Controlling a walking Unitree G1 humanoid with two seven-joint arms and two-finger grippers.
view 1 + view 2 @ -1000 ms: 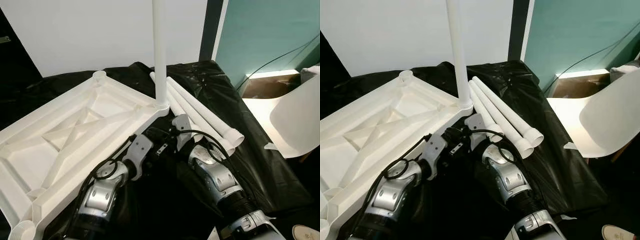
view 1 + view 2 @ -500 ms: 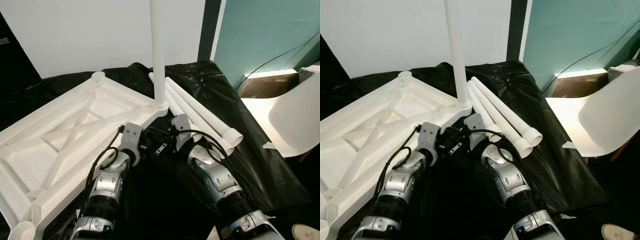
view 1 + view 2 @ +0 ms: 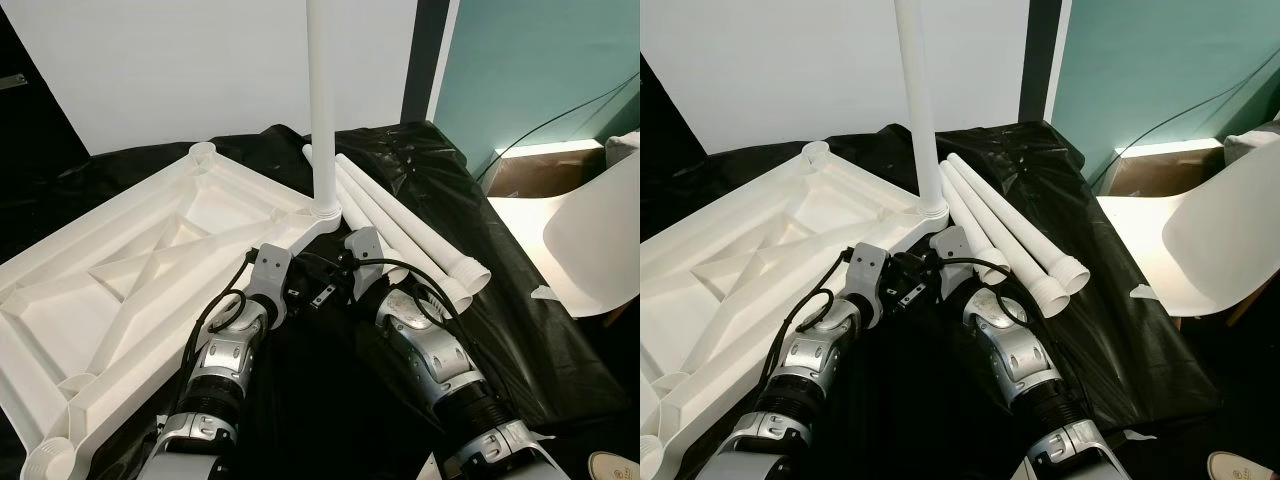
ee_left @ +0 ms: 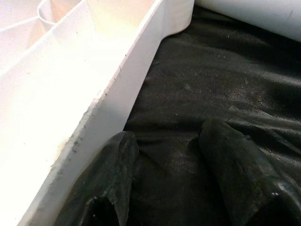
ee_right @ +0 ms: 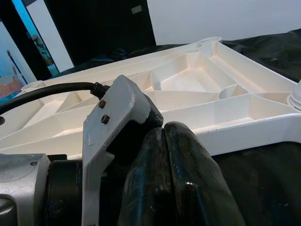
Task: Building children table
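Our left gripper (image 4: 167, 155) hovers low over the black plastic sheet (image 3: 530, 330), its two black fingers (image 4: 235, 169) spread apart with nothing between them. Just beside one finger runs the long white side wall of the upturned tabletop (image 3: 130, 270), which lies ribbed underside up on the sheet; we cannot tell whether finger and wall are touching. Ahead of that gripper, at the tabletop's near corner, one white table leg (image 3: 322, 100) stands upright in its corner socket (image 3: 325, 213).

Our right gripper (image 5: 174, 179) sits close against the left wrist, its two fingers pressed together and holding nothing. Directly in front of it we see the silver camera bracket (image 5: 110, 127) on the left arm, a black cable (image 5: 47, 92) running into it. Beyond the bracket, the tabletop's cross-braced underside stretches away, a round socket at its far corner (image 5: 210, 41).

To the right of both grippers, three loose white legs (image 3: 410, 230) lie side by side on the sheet, their wider ends pointing toward us. Further right, off the sheet's edge, is a white moulded chair shell (image 3: 600, 235). Behind everything stand a white wall (image 3: 200, 70) and a teal wall (image 3: 540, 60), a dark cable draped across the latter.
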